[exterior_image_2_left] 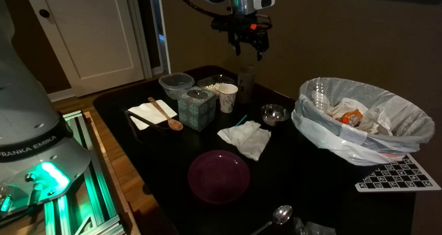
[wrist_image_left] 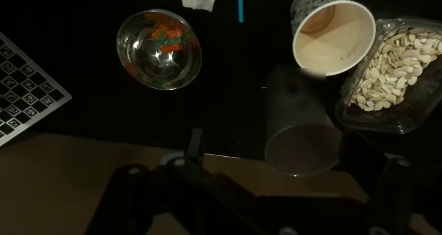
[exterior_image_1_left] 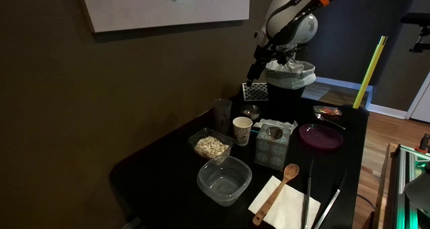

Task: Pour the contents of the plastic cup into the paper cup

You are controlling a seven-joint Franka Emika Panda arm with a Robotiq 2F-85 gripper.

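The plastic cup, a dim see-through tumbler, stands upright near the wall in both exterior views point(exterior_image_1_left: 221, 114) point(exterior_image_2_left: 246, 84). In the wrist view the plastic cup point(wrist_image_left: 301, 150) has its rim toward me; its contents are too dark to make out. The white paper cup with a printed pattern stands upright beside it point(exterior_image_1_left: 242, 133) point(exterior_image_2_left: 228, 99); the wrist view shows the inside of the paper cup point(wrist_image_left: 340, 38), with brownish marks. My gripper is open and empty above the table point(exterior_image_1_left: 249, 81) point(exterior_image_2_left: 248, 55). In the wrist view the gripper's fingers point(wrist_image_left: 276, 136) are apart, with the plastic cup's rim between them in the picture.
A tub of sliced nuts point(wrist_image_left: 390, 72), a clear square tub point(exterior_image_1_left: 223, 182) and a tissue box point(exterior_image_2_left: 197, 110) stand close to the cups. A metal bowl point(wrist_image_left: 159, 69) holds candies. A lined trash bin point(exterior_image_2_left: 345, 148), purple plate point(exterior_image_2_left: 219, 176) and wooden spoon point(exterior_image_1_left: 273, 197) are around.
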